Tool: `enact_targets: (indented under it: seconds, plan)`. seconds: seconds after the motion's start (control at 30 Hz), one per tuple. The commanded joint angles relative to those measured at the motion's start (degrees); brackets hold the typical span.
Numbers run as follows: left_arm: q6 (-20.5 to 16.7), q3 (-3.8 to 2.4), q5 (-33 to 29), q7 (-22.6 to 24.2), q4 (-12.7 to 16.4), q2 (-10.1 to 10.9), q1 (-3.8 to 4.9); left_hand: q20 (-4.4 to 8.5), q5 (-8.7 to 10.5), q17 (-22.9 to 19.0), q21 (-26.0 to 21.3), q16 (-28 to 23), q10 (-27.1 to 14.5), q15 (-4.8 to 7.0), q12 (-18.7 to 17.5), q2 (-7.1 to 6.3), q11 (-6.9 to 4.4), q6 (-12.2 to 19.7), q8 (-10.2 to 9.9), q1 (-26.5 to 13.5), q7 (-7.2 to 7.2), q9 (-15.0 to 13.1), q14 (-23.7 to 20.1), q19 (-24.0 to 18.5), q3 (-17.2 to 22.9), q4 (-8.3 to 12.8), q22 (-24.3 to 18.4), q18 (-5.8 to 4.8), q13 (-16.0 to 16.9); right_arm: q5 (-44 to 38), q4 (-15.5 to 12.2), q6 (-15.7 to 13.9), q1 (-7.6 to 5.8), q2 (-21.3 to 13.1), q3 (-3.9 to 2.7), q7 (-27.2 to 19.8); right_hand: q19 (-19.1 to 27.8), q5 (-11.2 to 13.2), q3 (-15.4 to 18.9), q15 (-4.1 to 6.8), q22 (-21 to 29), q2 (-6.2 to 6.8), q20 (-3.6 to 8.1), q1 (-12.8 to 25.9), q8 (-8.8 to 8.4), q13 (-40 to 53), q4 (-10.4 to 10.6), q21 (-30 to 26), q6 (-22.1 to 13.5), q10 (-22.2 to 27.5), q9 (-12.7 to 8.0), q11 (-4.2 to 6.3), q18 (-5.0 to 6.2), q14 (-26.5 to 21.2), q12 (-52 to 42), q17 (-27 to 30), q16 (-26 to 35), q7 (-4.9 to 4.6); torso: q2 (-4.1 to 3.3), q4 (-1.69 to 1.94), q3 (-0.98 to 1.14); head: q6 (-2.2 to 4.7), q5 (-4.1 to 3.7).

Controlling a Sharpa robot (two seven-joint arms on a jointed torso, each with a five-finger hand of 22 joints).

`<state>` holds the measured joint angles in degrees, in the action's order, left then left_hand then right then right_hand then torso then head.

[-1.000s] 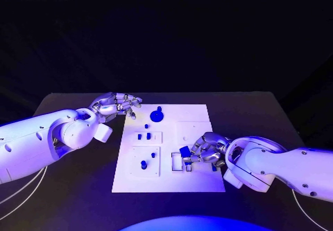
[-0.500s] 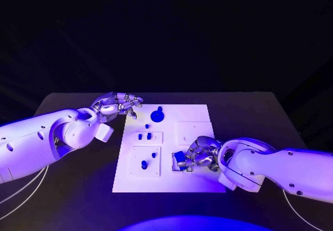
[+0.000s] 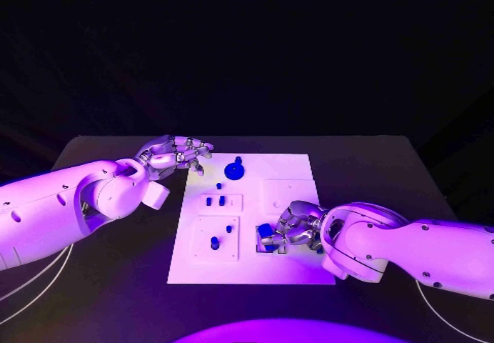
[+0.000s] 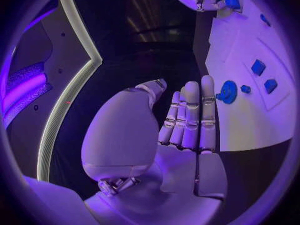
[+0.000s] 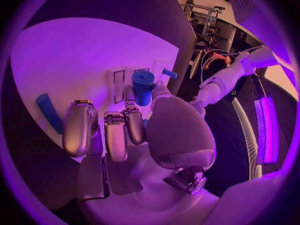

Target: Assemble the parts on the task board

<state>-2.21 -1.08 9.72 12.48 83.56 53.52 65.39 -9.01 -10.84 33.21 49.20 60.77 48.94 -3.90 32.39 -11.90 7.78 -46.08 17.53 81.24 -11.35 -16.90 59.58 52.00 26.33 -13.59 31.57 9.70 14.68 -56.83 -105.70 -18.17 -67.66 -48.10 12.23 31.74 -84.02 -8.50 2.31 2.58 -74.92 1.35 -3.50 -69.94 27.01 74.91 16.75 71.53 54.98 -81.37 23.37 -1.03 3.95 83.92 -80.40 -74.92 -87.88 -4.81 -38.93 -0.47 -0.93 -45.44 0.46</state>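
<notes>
Comparing against the head picture of a second ago, we find the right hand [image 3: 291,230] has shifted only slightly over the task board [image 3: 293,170], staying above the slotted cut-outs at its middle front. It carries a blue part [image 3: 265,230], pinched at the fingertips; the right wrist view shows that part [image 5: 142,86] as a short blue cylinder held just ahead of the thumb, close over the rectangular slots in the white plate. Whether the part already touches the plate, we cannot tell.

The left hand [image 3: 173,153] has not shifted between the pictures. It hovers off the board's far left corner, fingers curled, nothing in them. In its wrist view the fingers [image 4: 190,116] lie straight and together, with the round blue part [image 4: 227,91] standing on the board just beyond the fingertips, apart from them.

We judge the carry phase nearly done and insertion next: the cylinder wants aligning over its seat before the hand lowers. Misalignment risks jamming it on the slot's edge.
</notes>
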Motion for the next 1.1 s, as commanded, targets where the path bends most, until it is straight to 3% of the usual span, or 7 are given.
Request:
enact_targets:
  seconds: [0.03,0.33,0.6,0.77,0.8,0.87,1.1]
  plan:
    - [0.7,-0.03,-0.1,0.5,0.2,-0.1,0.02,-0.35,-0.06,-0.1,-0.3,-0.2,-0.5,0.10,0.3,0.04,0.05,0.4,0.2,-0.3,-0.15,0.1,-0.4,-0.1,-0.4,-0.1,-0.1,0.82,-0.1,-2.4,0.4,0.7,0.12,0.2,0.07,1.1,-1.0,-0.3,1.0,0.41,-10.7,0.21,0.32,1.1,0.22,2.2,0.0,0.0,0.1,0.0,0.0,0.29,-0.65,5.0,0.3,-9.7,-0.2,-0.20,-0.02,0.00,0.02,-0.01,0.07]
    - [0.9,-0.03,-0.2,0.3,0.2,-0.1,0.02,-0.35,-0.06,-0.1,-0.3,-0.2,-0.5,0.10,0.3,0.04,0.05,0.4,0.2,-0.3,-0.15,0.1,-0.4,-0.1,-0.4,-0.1,-0.1,0.82,-0.1,-3.4,1.2,-0.6,0.12,0.8,0.07,1.1,-1.0,-0.3,5.2,0.50,-10.7,-0.42,0.40,5.4,1.12,2.3,0.1,-0.2,0.0,0.0,0.2,0.40,-0.63,5.0,0.7,-9.7,-0.1,-0.07,0.00,-0.07,0.10,0.02,0.34]
    - [0.9,-0.03,-0.2,0.2,0.2,-0.1,0.02,-0.35,-0.06,-0.1,-0.3,-0.2,-0.5,0.10,0.3,0.04,0.05,0.4,0.2,-0.3,-0.15,0.1,-0.4,-0.1,-0.4,-0.1,-0.1,0.82,-0.1,-3.8,1.3,-0.7,0.12,1.0,0.07,1.2,-1.0,-0.4,6.0,0.50,-10.7,-0.02,0.40,5.8,1.26,2.3,0.1,-0.1,-0.1,0.0,0.3,0.40,-0.65,5.0,0.8,-9.7,-0.2,-0.07,0.00,-0.10,0.10,-0.04,0.33]
    - [0.9,-0.03,-0.2,0.2,0.1,-0.1,0.02,-0.35,-0.06,-0.1,-0.3,-0.2,-0.5,0.10,0.3,0.04,0.05,0.4,0.2,-0.3,-0.15,0.1,-0.4,-0.1,-0.4,-0.1,-0.1,0.82,-0.1,-3.9,1.3,-1.6,0.12,0.9,0.07,0.9,-0.9,-0.5,7.0,0.48,-10.7,0.61,0.38,7.2,1.47,2.3,0.2,-0.2,-0.3,0.1,0.3,0.36,-0.63,5.0,0.9,-9.7,-0.2,-0.10,-0.01,-0.08,0.10,-0.01,0.30]
    - [0.9,-0.03,-0.2,0.2,0.1,-0.1,0.02,-0.35,-0.06,-0.1,-0.3,-0.2,-0.5,0.10,0.3,0.04,0.05,0.4,0.2,-0.3,-0.15,0.1,-0.4,-0.1,-0.4,-0.1,-0.1,0.82,-0.1,-4.1,1.3,-1.8,0.12,0.8,0.07,0.8,-0.9,-0.7,7.5,0.46,-10.7,1.80,0.37,9.4,1.66,2.4,0.3,-0.3,-0.4,0.1,0.3,0.34,-0.62,5.0,1.0,-9.8,-0.2,-0.12,-0.01,-0.08,0.10,-0.01,0.28]
    - [1.0,-0.03,-0.2,0.2,0.2,-0.1,0.02,-0.36,-0.07,-0.1,-0.4,-0.2,-0.7,0.08,0.3,0.07,0.09,0.5,0.3,-0.2,-0.18,0.1,-0.4,0.0,-0.5,-0.2,-0.2,0.82,-0.1,-4.2,1.2,-2.1,0.12,0.8,0.07,0.6,-0.9,-0.8,7.0,0.45,-10.7,2.50,0.35,12.3,1.91,2.4,0.3,-0.3,-0.6,0.1,0.4,0.33,-0.62,5.0,1.1,-9.8,-0.2,-0.14,-0.02,-0.05,0.12,0.03,0.26]
    - [1.0,-0.03,-0.2,0.1,0.2,-0.1,0.02,-0.36,-0.07,-0.1,-0.4,-0.2,-0.7,0.08,0.3,0.07,0.09,0.5,0.3,-0.2,-0.18,0.1,-0.4,0.0,-0.5,-0.2,-0.2,0.82,-0.1,-5.0,0.1,-2.4,0.16,0.0,0.07,-0.4,-1.0,-0.9,6.0,0.46,-10.7,2.01,0.36,13.4,2.17,2.7,0.2,-0.1,-0.6,-0.1,0.4,0.35,-0.65,5.0,1.0,-9.8,-0.2,-0.10,-0.02,-0.05,0.10,-0.01,0.30]
